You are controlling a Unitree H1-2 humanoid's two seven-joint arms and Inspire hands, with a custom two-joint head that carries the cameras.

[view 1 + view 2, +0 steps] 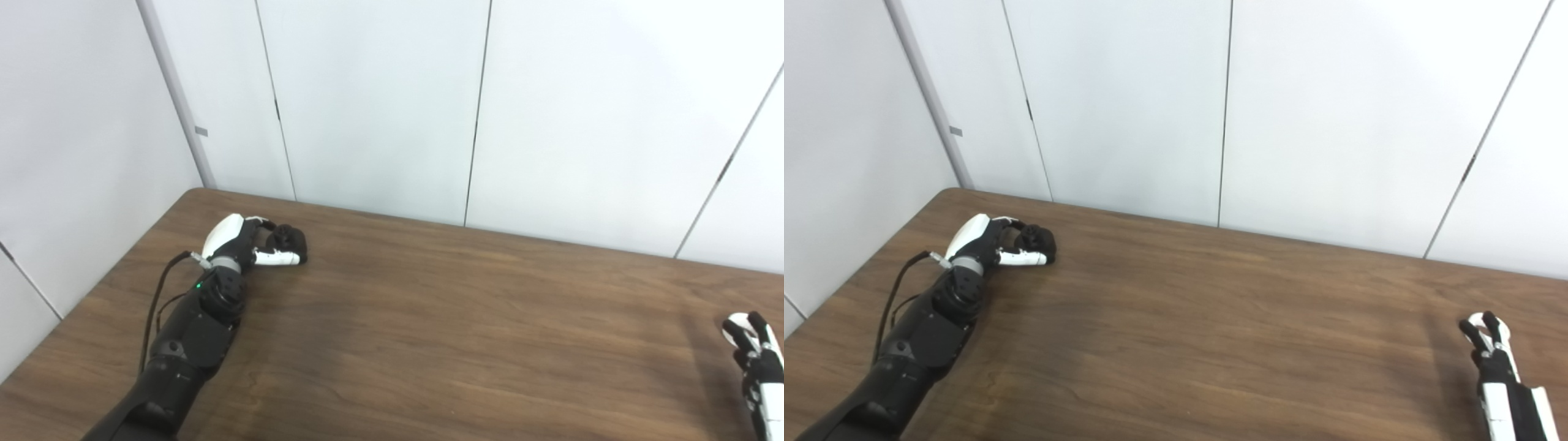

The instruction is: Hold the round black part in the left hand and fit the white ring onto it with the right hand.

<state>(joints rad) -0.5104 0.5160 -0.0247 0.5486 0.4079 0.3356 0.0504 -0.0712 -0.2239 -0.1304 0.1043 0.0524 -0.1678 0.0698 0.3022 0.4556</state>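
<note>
Far left, near the table (429, 318) corner, our left hand (245, 245) curls its fingers around the black part (291, 239). At the right edge, our right hand (1488, 343) pinches the white ring (1479, 321). Bare wood lies between them.

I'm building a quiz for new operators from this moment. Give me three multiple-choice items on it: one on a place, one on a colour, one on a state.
1. Where is the round black part?
A. at the far left of the table, in the left hand
B. at the table's middle
C. by the right hand

2. What colour is the ring at the right hand's fingers?
A. red
B. white
C. blue

3. How do the two parts stand?
A. fitted together
B. touching
C. far apart, at opposite sides of the table

Key: 1 A, the left hand's fingers curl around the part near the far left corner. 2 B, the ring shows white against the dark fingers. 3 C, bare wood lies between them.
</note>
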